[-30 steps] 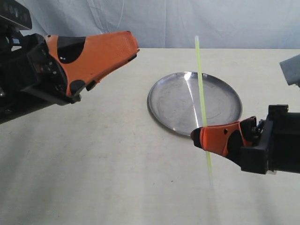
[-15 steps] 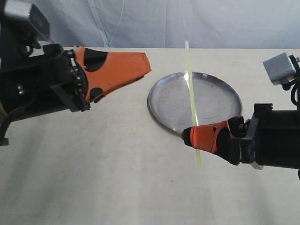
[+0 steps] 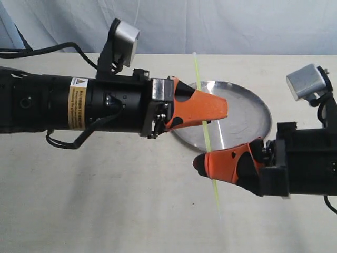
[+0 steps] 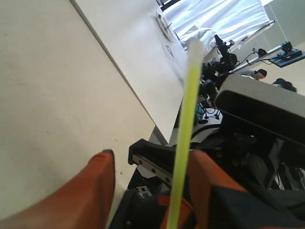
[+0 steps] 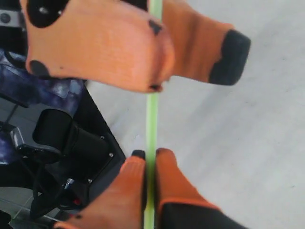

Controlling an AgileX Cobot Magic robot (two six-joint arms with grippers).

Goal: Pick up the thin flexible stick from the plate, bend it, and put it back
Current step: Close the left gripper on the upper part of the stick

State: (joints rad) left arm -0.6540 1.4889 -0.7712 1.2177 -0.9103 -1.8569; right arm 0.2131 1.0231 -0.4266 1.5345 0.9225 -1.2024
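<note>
The thin flexible stick (image 3: 201, 100) is a straight yellow-green strip held roughly upright above the table. My right gripper (image 3: 202, 162) is shut on its lower part; the right wrist view shows the stick (image 5: 151, 119) pinched between both orange fingers (image 5: 164, 176). My left gripper (image 3: 218, 108) reaches across from the left and stands open around the stick's upper part. In the left wrist view the stick (image 4: 183, 143) runs between the spread fingers (image 4: 97, 191), close to one of them. The shiny silver plate (image 3: 247, 113) lies behind both grippers, partly hidden.
The cream table (image 3: 105, 200) extends around the plate, with a white curtain behind its far edge. A grey camera block (image 3: 308, 81) rides on the right arm, and another (image 3: 125, 36) on the left arm.
The left arm has swung right across the table until its open fingers straddle the stick. The right gripper has carried the stick a little leftward and lower in the view.
</note>
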